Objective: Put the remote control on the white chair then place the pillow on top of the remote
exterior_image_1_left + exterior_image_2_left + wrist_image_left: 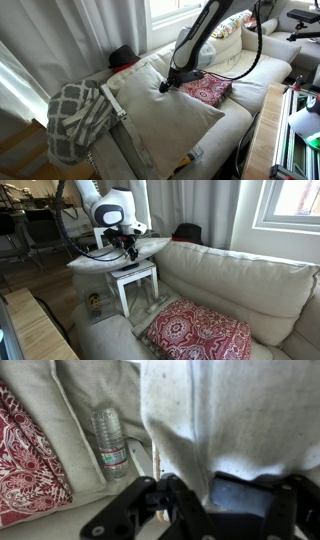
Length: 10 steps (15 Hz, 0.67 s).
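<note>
My gripper (168,86) is letting go of the sofa-side edge of the pillow (160,120), which lies spread across the white chair (138,280), far corner near the grey patterned blanket (75,118). The red patterned cushion (206,90) is below and away from my fingers on the sofa (255,80). In the wrist view a water bottle (110,442) lies in the gap beside the pillow's edge.

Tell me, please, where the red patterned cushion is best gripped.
I'd pinch a soft edge of the red cushion from above, on the side away from the pillow: it lies flat on the sofa seat, too broad for the jaws to span.
</note>
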Each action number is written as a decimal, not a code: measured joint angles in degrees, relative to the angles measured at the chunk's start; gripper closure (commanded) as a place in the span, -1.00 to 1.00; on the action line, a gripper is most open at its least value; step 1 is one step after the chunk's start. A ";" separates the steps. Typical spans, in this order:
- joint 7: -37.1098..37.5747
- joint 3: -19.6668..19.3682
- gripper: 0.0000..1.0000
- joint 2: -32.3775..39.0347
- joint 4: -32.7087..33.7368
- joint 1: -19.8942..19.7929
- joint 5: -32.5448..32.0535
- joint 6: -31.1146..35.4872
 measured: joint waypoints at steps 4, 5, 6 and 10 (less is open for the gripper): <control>0.00 -1.90 -0.71 -0.85 -0.01 1.26 -1.09 -0.65; 0.00 -2.39 -0.85 -1.36 -0.01 1.54 -1.57 -1.25; 0.00 -2.71 -0.98 -2.09 -0.06 1.68 -1.98 -1.92; -0.01 -2.62 -1.00 -6.72 -0.17 1.71 -2.24 -5.19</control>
